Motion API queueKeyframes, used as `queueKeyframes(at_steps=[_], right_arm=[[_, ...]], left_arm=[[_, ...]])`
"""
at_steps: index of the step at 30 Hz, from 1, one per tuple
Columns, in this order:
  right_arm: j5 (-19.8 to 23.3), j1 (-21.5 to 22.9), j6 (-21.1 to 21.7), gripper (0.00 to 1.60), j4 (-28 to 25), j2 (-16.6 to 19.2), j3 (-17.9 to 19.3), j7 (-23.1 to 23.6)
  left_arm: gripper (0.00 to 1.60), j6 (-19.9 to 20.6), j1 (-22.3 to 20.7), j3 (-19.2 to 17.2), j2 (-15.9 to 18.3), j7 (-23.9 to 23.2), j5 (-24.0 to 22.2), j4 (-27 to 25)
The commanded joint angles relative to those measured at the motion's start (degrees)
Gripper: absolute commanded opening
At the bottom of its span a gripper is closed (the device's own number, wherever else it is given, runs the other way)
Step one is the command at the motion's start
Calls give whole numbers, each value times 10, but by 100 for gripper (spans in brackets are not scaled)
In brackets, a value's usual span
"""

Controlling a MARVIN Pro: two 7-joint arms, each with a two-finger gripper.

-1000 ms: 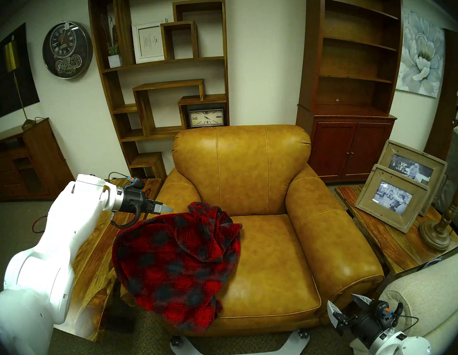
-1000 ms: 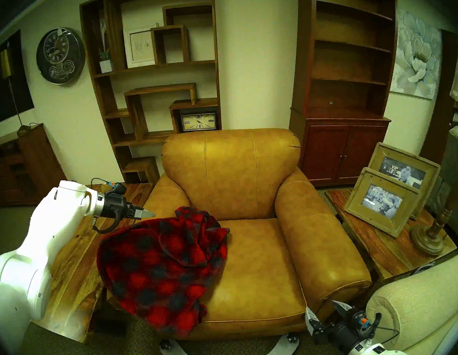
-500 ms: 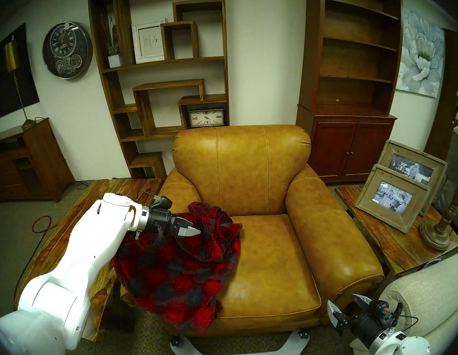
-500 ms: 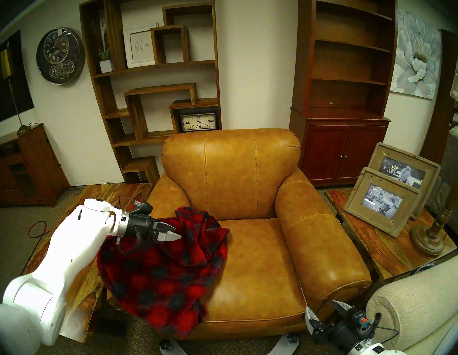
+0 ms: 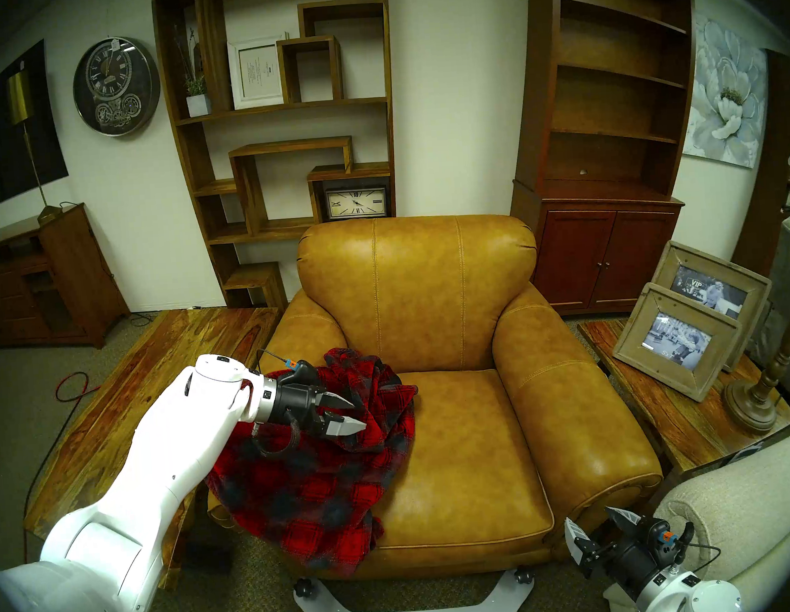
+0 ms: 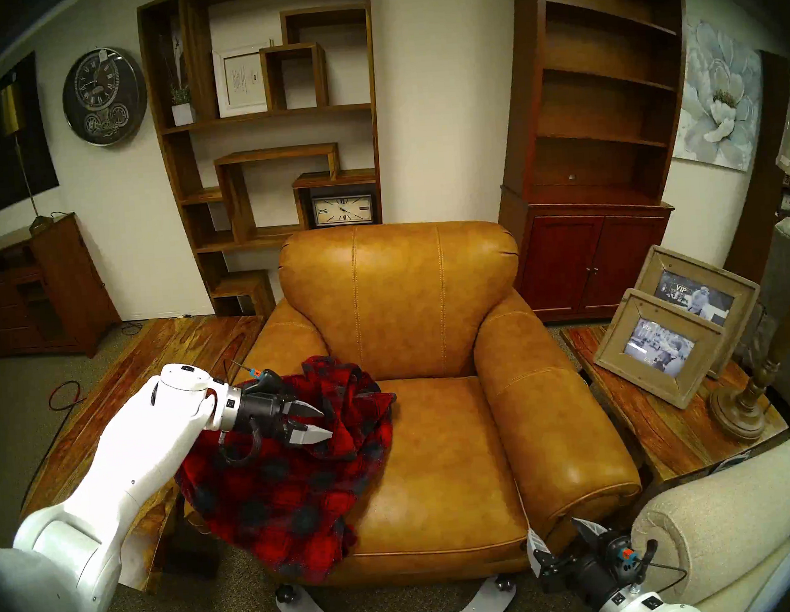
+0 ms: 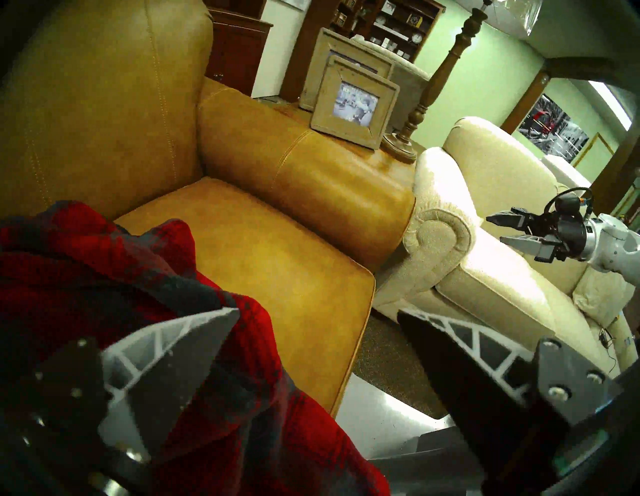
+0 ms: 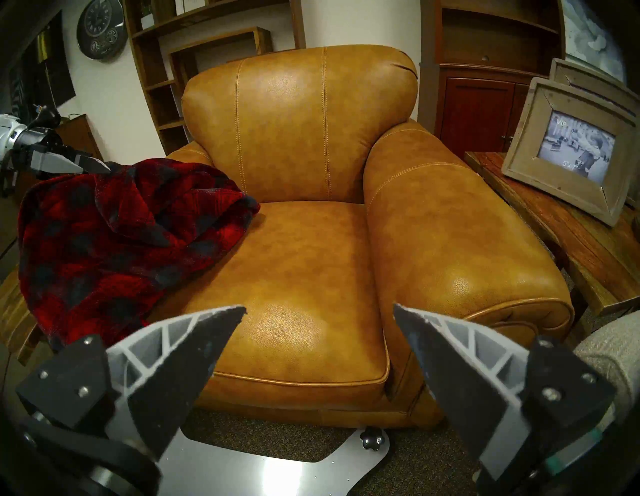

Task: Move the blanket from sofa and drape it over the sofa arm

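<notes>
Most of the job looks done, by my reading. The blanket (image 5: 302, 473) already lies heaped over the sofa arm (image 5: 306, 332), hiding all but the arm's back end; one fold spills off the arm's inner side onto the near-left corner of the sofa (image 5: 458, 443) seat, and a flap hangs past the arm's front end. My left tool (image 5: 351, 413) hovers above the bunched fold on the arm's inner side, fingers spread wide, gripping nothing; whether a tip brushes the fleece I cannot tell. My right tool (image 5: 600, 529) waits well away from the arm, beyond the sofa's far front corner, also spread wide and empty. What is left, I judge, is lifting that seat-side fold fully onto the arm.
</notes>
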Motion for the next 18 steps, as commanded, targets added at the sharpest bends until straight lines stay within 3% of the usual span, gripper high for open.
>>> queueKeyframes(at_steps=[1,18], right_arm=[[0,2,-1,160,-7,1,-1,1],[-2,5,-1,160,-5,-2,-1,2]], left_arm=[[160,-5,45,-12,10,20,-4,-39],[160,-23,132,-46,19,89,-10,-142]])
